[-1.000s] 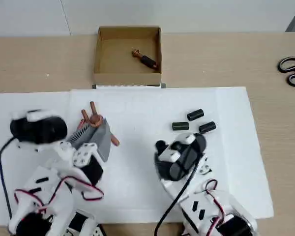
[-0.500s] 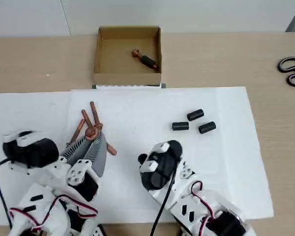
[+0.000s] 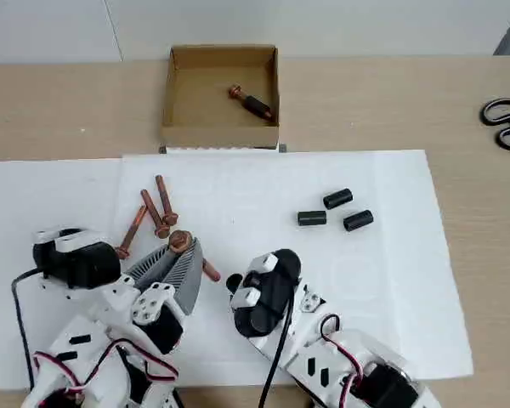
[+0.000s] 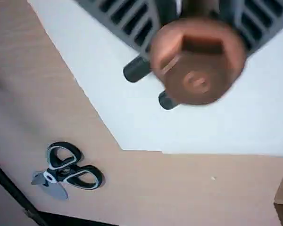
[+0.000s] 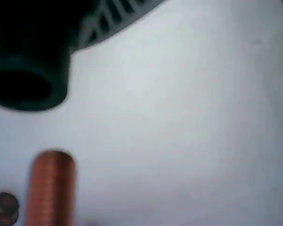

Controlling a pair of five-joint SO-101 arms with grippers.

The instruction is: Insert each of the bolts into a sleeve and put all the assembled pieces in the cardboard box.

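The left hand [image 3: 185, 251] clamps a bolt [image 3: 179, 242], tip near the right hand [image 3: 241, 289]'s sleeve [image 3: 235, 282].

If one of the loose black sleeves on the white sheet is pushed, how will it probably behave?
The black sleeves lie on their sides as short cylinders, so one would likely roll. They look small and rigid, so probably light.

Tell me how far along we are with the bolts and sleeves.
Done: one assembled piece lies in the cardboard box. In hand: the left gripper holds a bolt and the right gripper holds a sleeve; the bolt's threaded end is close to the sleeve but not yet in it. Left: three loose bolts and three loose sleeves on the white sheet, then boxing all four.
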